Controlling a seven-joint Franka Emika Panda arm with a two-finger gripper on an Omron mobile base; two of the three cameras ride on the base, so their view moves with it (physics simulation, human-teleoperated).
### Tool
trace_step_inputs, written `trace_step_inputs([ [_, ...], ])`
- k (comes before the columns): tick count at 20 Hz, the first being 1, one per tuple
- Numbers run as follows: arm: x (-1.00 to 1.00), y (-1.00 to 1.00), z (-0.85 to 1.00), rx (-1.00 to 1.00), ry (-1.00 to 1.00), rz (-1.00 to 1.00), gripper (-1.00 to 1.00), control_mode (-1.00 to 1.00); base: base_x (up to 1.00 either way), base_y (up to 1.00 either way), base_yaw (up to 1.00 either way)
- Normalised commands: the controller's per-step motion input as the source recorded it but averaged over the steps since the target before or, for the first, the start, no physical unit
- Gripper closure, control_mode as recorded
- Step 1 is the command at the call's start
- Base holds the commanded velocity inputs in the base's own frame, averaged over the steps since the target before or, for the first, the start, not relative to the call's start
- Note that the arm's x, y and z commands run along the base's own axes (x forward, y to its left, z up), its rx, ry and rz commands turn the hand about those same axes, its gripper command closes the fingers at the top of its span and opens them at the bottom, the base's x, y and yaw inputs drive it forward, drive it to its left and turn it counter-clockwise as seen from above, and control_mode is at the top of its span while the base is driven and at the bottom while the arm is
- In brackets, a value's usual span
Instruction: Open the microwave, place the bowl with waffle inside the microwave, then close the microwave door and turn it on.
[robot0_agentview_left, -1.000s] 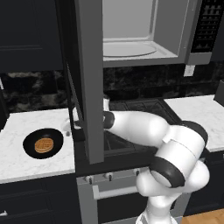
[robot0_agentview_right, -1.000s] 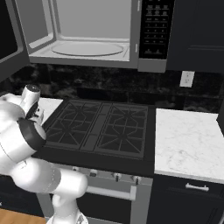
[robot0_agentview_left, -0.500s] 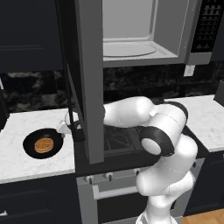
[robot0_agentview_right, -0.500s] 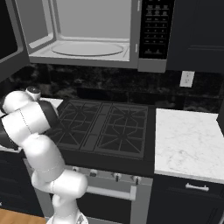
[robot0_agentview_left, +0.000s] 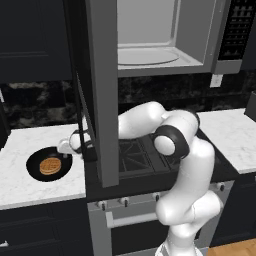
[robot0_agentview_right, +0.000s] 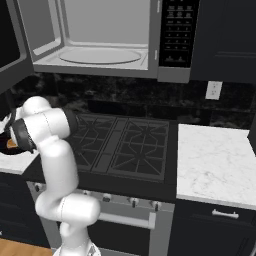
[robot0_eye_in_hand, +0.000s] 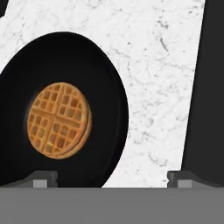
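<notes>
From the left we see the microwave door (robot0_agentview_left: 102, 90) swung open and the bowl (robot0_agentview_left: 48, 166) with its waffle (robot0_agentview_left: 50, 165) on the bench (robot0_agentview_left: 30, 187). From the right, the microwave (robot0_agentview_right: 95, 40) stands empty. At the hand, our pincer (robot0_eye_in_hand: 111, 179) gapes wide, holding nothing; loading, closing and starting remain.

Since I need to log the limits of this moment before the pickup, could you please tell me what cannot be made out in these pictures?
- Gripper, left base view: partly behind the open microwave door; its distance above the bowl is unclear.
- Bowl, hand view: cut off by the left and bottom edges.
- Bowl and waffle, right base view: nearly all hidden by the arm.
- Microwave buttons, right base view: too small to read.
</notes>
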Motion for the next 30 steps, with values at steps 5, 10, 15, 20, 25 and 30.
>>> trace_step_inputs([
  [5,0.31,0.27,-0.26,-0.08,0.04,-0.02,-1.00,-1.00,0.00,0.00,0.00],
  [10,0.15,0.11,-0.37,-0.11,0.05,-0.04,-1.00,-1.00,0.00,0.00,0.00],
  [15,0.11,0.10,-0.36,-0.10,0.08,-0.04,-1.00,-1.00,0.00,0.00,0.00],
  [20,0.07,0.05,-0.36,-0.11,0.12,-0.04,1.00,-1.00,0.00,0.00,0.00],
  [25,0.00,0.00,-0.25,-0.03,0.11,-0.07,1.00,-1.00,0.00,0.00,0.00],
  [30,0.00,-0.09,-0.10,0.00,0.09,-0.16,1.00,-1.00,0.00,0.00,0.00],
])
